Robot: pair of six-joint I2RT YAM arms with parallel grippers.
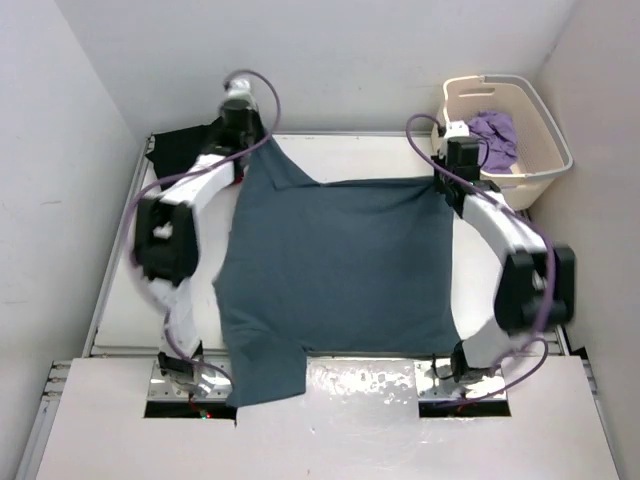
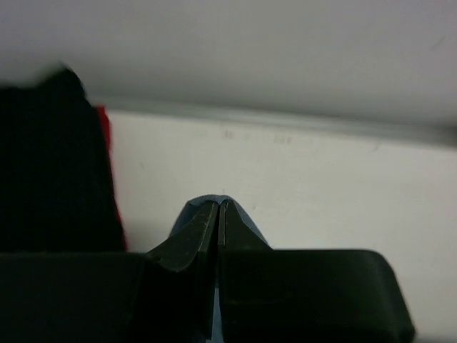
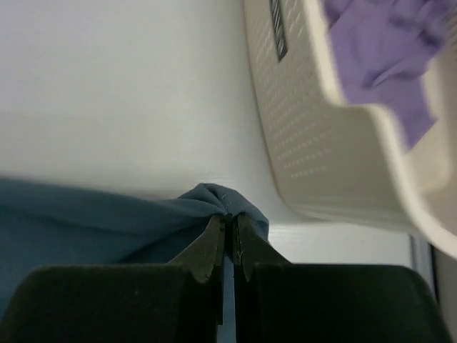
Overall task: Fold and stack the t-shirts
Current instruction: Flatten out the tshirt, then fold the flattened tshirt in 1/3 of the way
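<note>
While the slate blue-grey cloth t-shirt [image 1: 340, 270] is pinched at both far corners by the left gripper [image 2: 218, 206] and right gripper [image 3: 230, 220], even tension is called for.

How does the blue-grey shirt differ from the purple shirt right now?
The blue-grey shirt lies spread over the table; the purple shirt sits crumpled in the cream tub. The left gripper and right gripper pinch the blue-grey shirt's far edge; nothing holds the purple shirt. Both are plain cloth.
</note>
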